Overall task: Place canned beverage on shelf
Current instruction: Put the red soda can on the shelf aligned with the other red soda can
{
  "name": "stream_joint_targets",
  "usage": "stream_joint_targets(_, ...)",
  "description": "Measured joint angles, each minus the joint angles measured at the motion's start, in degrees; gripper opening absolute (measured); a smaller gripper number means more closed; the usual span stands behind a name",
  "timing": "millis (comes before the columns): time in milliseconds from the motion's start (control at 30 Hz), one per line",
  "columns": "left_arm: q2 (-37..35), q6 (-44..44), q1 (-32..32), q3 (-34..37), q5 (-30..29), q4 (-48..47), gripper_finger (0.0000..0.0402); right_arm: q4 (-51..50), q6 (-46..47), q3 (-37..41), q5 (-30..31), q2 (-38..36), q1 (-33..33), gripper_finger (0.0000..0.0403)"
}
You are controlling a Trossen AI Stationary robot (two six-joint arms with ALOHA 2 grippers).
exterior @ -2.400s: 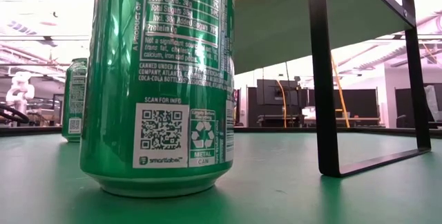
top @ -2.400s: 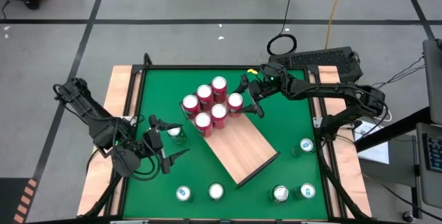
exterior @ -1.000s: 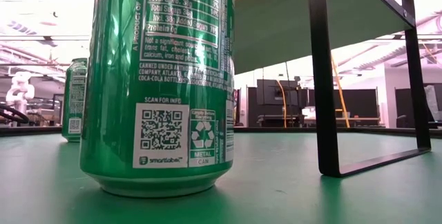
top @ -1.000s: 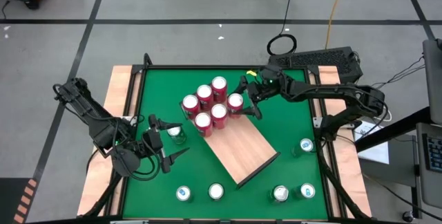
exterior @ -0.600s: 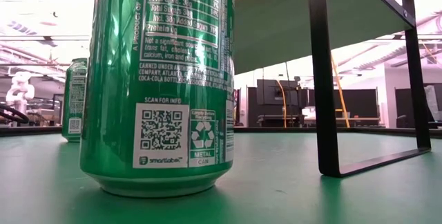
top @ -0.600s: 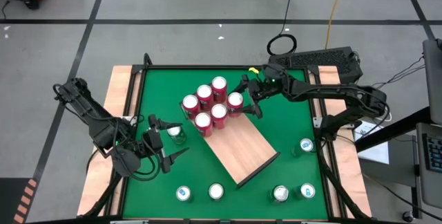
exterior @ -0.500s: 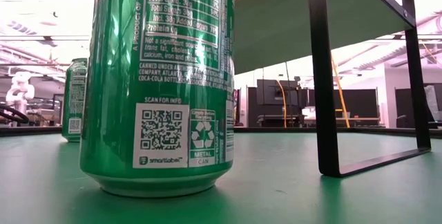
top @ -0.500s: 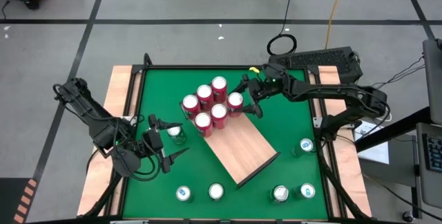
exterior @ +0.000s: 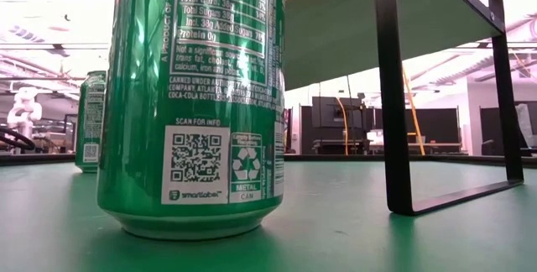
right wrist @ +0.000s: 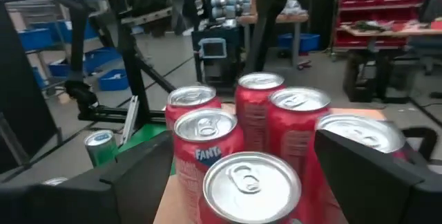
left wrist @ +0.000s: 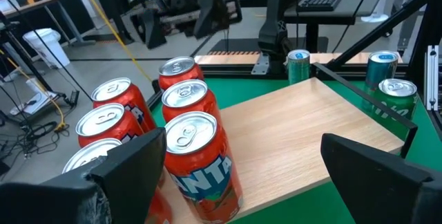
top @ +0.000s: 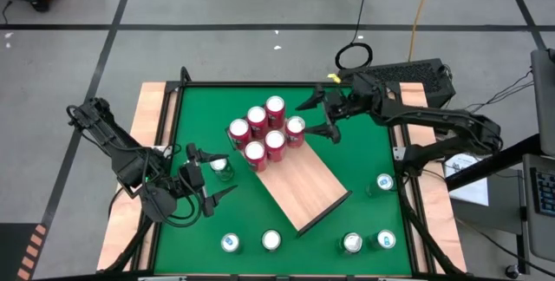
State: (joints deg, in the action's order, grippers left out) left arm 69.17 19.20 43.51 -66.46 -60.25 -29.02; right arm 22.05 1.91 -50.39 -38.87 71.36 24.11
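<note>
Several red cans (top: 264, 132) stand upright in a cluster on the far end of the light wood shelf (top: 305, 187); they also show in the left wrist view (left wrist: 183, 117). My right gripper (top: 309, 116) is open, just off the rightmost red can (top: 296, 126), which shows closest in its wrist view (right wrist: 252, 179). My left gripper (top: 215, 175) is open at the table's left, facing the shelf (left wrist: 297, 134). A green can (top: 223, 168) shows by its fingertips from above. Its wrist view shows nothing between the fingers.
Green cans stand on the green table along the near edge (top: 230, 243) (top: 271, 241) (top: 351, 244) and at the right (top: 384, 182). One (exterior: 193, 104) fills the low view beside the shelf's dark leg (exterior: 393, 96). Wooden rails border the table (top: 149, 107).
My right gripper has drawn back from the rightmost red can toward the table's right edge and risen a little, staying open. The red cans stand as before.
</note>
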Motion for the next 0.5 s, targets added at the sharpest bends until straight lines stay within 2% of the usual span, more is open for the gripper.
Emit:
stream_joint_targets(200, 0.0, 0.5, 0.0, 0.0, 0.0, -0.3, 0.0384, -17.0, -7.9, 0.0, 0.1, -6.6, 3.0, 0.0341)
stream_joint_targets(300, 0.0, 0.4, 0.0, 0.0, 0.0, -0.3, 0.0384, -24.0, -11.7, 0.0, 0.2, -7.5, 3.4, 0.034)
stream_joint_targets(500, 0.0, 0.2, 0.0, 0.0, -0.2, -0.2, 0.0384, -26.9, -13.6, 1.0, 1.6, -5.5, 2.7, 0.031)
